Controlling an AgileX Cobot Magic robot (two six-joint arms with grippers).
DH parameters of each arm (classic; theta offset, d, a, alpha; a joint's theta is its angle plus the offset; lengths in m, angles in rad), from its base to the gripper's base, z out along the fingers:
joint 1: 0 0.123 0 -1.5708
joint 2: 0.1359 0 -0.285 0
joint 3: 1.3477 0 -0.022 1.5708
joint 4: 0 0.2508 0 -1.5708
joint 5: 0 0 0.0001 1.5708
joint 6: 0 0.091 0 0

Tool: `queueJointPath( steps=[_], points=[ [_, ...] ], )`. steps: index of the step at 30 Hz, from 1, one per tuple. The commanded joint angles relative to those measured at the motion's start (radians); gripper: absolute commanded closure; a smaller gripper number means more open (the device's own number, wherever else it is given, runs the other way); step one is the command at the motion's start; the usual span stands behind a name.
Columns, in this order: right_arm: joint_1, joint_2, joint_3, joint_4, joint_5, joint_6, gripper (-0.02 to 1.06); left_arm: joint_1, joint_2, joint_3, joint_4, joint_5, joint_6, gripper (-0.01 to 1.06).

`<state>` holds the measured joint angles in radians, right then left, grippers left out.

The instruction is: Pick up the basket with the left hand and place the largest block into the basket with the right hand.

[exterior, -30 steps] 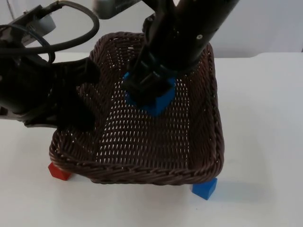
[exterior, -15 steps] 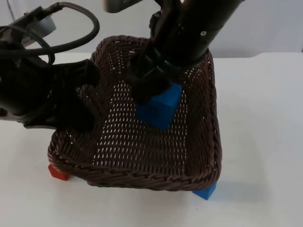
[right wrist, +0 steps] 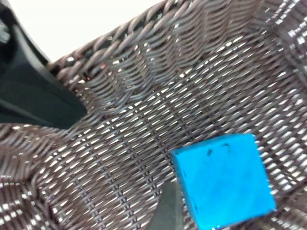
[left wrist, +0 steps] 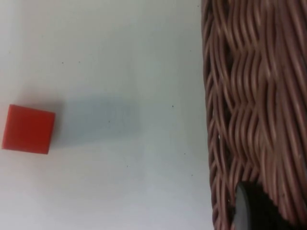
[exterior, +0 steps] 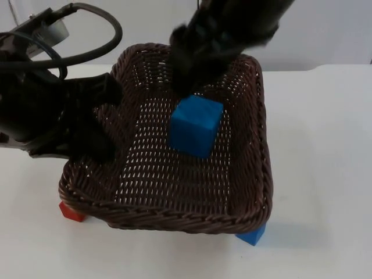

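Observation:
The brown wicker basket hangs tilted above the white table, and my left gripper is shut on its left wall. In the left wrist view the woven wall runs past a black fingertip. The large blue block lies free on the basket's floor. Just above and behind it, my right gripper is open and blurred by motion. The right wrist view looks down on the same block and the basket's weave.
A small red block lies on the table under the basket's front left corner, also seen as the red block in the left wrist view. A small blue block peeks out under the front right corner.
My right gripper let go of the large blue block inside the basket and rose away from it. The block now rests on the weave. The basket and left arm stayed put.

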<state>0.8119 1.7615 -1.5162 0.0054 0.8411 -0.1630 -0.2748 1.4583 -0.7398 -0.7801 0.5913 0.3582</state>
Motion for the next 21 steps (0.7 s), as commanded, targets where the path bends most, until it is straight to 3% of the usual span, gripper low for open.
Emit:
queueJointPath(
  steps=[1,15,17,21],
  points=[
    [-0.002,-0.057,-0.009,-0.005,0.023,0.019,0.35,-0.004,-0.013,-0.003,-0.020,0.000,0.002,1.05],
    [-0.002,-0.268,0.005,-0.005,0.042,0.066,0.35,-0.004,-0.013,-0.003,-0.022,0.028,0.004,1.05],
    [-0.002,-0.306,0.067,-0.005,-0.005,0.066,0.35,-0.004,-0.013,-0.003,-0.022,0.028,0.014,1.05],
    [-0.002,-0.396,0.259,-0.005,-0.200,0.072,0.35,-0.004,-0.013,-0.003,-0.023,0.028,0.036,1.05]
  ],
)
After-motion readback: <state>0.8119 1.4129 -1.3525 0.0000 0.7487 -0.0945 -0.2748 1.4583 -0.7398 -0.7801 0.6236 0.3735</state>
